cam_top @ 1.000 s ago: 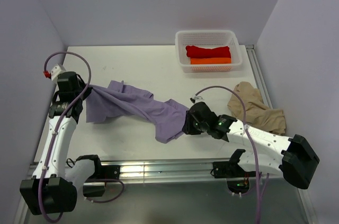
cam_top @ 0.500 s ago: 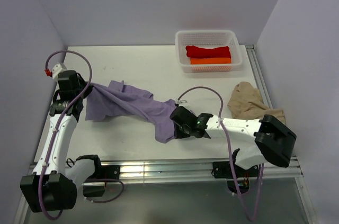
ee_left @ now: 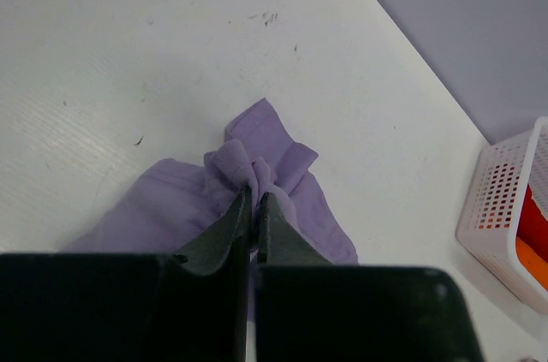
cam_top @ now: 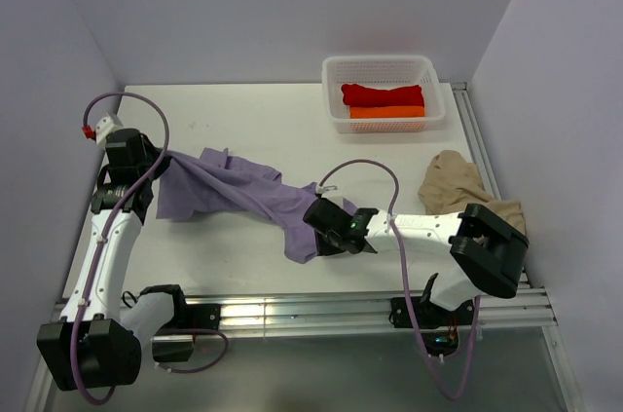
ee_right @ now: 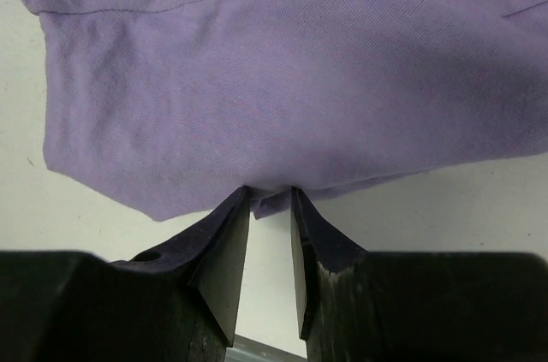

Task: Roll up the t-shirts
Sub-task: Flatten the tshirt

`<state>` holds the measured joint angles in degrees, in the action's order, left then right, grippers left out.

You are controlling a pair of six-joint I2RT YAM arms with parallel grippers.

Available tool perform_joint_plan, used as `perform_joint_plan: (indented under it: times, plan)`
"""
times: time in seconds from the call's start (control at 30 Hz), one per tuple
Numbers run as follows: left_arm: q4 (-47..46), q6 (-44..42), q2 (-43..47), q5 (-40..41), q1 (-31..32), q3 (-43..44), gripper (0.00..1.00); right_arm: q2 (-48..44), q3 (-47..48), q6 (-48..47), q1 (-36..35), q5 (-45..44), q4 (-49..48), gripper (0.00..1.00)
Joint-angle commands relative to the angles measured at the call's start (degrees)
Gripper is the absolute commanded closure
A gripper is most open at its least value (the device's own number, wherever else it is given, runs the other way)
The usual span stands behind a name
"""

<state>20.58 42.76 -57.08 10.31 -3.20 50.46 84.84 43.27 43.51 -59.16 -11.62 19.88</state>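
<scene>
Left gripper (ee_left: 255,197): I am seeing it at the left of the overhead view, jaws pressing tight together on a bunched fold of the lavender t-shirt (cam_top: 243,193), with cloth puffing out just beyond the tips.
Right gripper (ee_right: 270,208): I am watching its jaws standing part-way apart with a clear gap between them; the tips are touching the shirt's near hem, and a small fold is sitting at the mouth of the gap.
Lavender t-shirt: it is lying stretched in a crumpled band across the white table (cam_top: 253,120), running from the left gripper at centre left down to the right gripper (cam_top: 321,229) at lower centre.
Beige t-shirt (cam_top: 458,193): it is lying in a loose heap at the right edge of the table, beside the right arm.
Red t-shirt (cam_top: 382,94): it is sitting rolled inside the white mesh basket (cam_top: 332,120) at the upper right.
Orange t-shirt (cam_top: 387,112): it is lying rolled in the same basket, touching the red one on its near side.
</scene>
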Motion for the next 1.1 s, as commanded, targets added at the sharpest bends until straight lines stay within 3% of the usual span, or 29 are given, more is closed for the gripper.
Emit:
perform_joint_plan:
  times: [0.0,0.43,1.07]
  plan:
    - [-3.7,0.3,1.4,-0.5,-0.2,0.7,1.00,-0.2,-0.3,1.1,-0.6,-2.1,-1.4,0.66]
    - [-3.8,0.0,2.5,-1.2,-0.2,0.7,1.00,-6.9,-3.1,1.8,-0.5,-3.8,0.2,0.65]
    - [-4.7,-0.5,2.5,-1.9,-0.2,0.5,0.99,-0.8,-0.8,-0.2,-0.5,-3.1,-1.2,0.72]
